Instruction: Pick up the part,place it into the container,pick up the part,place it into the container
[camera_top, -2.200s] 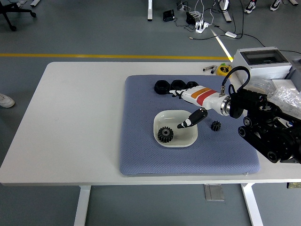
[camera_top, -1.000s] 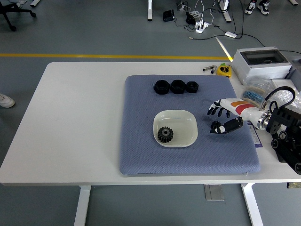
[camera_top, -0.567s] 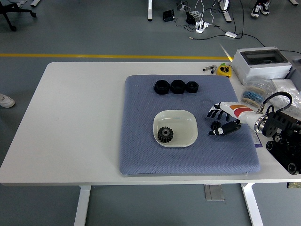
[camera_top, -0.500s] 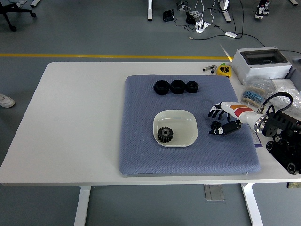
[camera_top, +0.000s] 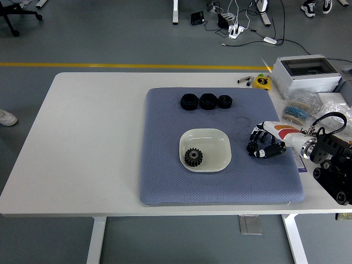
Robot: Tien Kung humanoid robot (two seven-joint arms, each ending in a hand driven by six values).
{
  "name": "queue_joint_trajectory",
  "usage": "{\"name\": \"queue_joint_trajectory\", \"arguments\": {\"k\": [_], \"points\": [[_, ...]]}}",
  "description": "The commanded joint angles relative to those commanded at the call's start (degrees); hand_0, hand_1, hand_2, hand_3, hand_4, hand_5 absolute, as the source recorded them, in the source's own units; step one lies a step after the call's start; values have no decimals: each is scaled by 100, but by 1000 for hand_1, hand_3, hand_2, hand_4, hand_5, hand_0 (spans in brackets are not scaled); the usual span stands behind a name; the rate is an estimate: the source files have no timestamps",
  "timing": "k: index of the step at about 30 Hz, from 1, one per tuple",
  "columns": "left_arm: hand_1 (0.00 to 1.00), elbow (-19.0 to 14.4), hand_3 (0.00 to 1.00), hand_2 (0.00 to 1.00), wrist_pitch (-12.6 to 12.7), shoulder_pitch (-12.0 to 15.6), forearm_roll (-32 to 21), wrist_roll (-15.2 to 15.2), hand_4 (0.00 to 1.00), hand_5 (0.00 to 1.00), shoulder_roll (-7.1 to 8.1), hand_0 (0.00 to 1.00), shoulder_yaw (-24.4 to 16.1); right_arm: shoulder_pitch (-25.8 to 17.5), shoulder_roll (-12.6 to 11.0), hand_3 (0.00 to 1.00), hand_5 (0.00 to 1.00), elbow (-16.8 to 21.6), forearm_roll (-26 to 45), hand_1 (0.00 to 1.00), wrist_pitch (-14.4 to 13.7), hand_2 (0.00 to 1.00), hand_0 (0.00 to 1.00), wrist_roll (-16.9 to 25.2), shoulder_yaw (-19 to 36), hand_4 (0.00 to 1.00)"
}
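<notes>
Part in dish: one black gear (camera_top: 193, 157) lies in the white container (camera_top: 205, 149), at 7 o'clock inside it.
Part on mat: a smaller gear (camera_top: 254, 148) sits on the blue mat (camera_top: 165, 170), 3 o'clock of the container.
Right hand (camera_top: 264, 144): fingers curl down around that small gear, closing on it.
Far row: three black parts (camera_top: 207, 101) at 12 o'clock on the mat.
Worktop (camera_top: 88, 137): white; grey box (camera_top: 306, 74) at 2 o'clock.

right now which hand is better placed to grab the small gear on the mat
The right hand: its fingers are already curling around the small gear beside the dish. The left is out of view.
</notes>
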Motion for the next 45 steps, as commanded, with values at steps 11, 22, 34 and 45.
{"name": "queue_joint_trajectory", "arguments": {"k": [11,22,34,45], "points": [[791,0,719,809,-3,-6,-11,-6,749,704,3,759,13,-8,16,499,382,-31,77,387,-39,482,181,-8,-103,861],[788,5,719,809,-19,-3,32,-4,749,704,5,759,-17,-13,35,489,401,14,198,293,-70,430,126,12,-127,827],[787,5,718,807,-17,-11,19,-11,750,705,7,759,-3,-26,24,466,375,-40,293,186,-75,326,26,-16,-219,801],[787,2,719,806,-19,-9,35,-10,752,704,10,758,-4,-29,35,346,338,-16,271,115,-110,231,2,-33,-240,837]]}}
